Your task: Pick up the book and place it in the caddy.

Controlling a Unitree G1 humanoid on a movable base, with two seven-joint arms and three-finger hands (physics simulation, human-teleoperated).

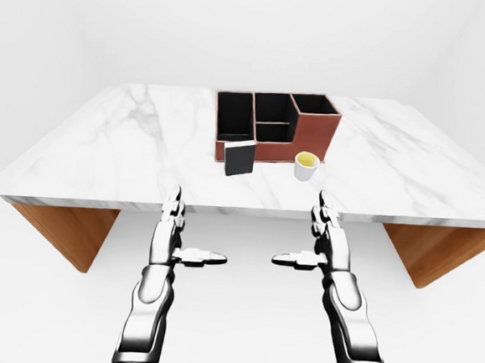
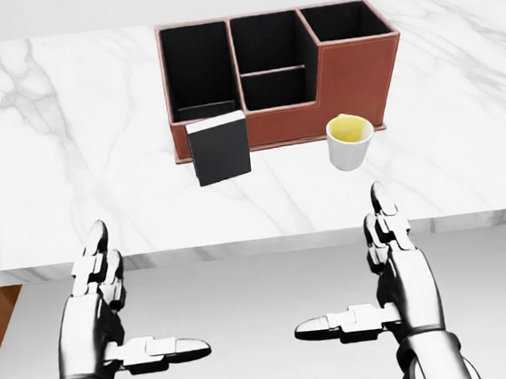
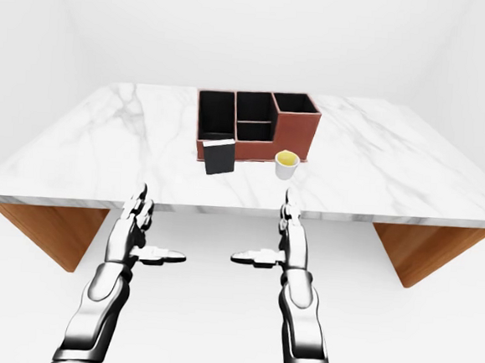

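- Small black hardcover book [image 2: 219, 148] standing upright on the white marble tabletop [image 2: 72, 171], just beside the lower-left corner of the caddy in the head view; touching or not, cannot tell.
- Reddish-brown leather caddy [image 2: 353, 68] with black-lined compartments, all showing nothing inside.
- White cup [image 2: 350, 141] with yellow contents just below the caddy's lower-right wall.
- Chrome left hand [image 2: 113, 315] held below the table edge, fingers extended, thumb pointing inward, gripping nothing.
- Chrome right hand [image 2: 392, 279] mirrored opposite, fingers straight, thumb inward, likewise holding nothing.
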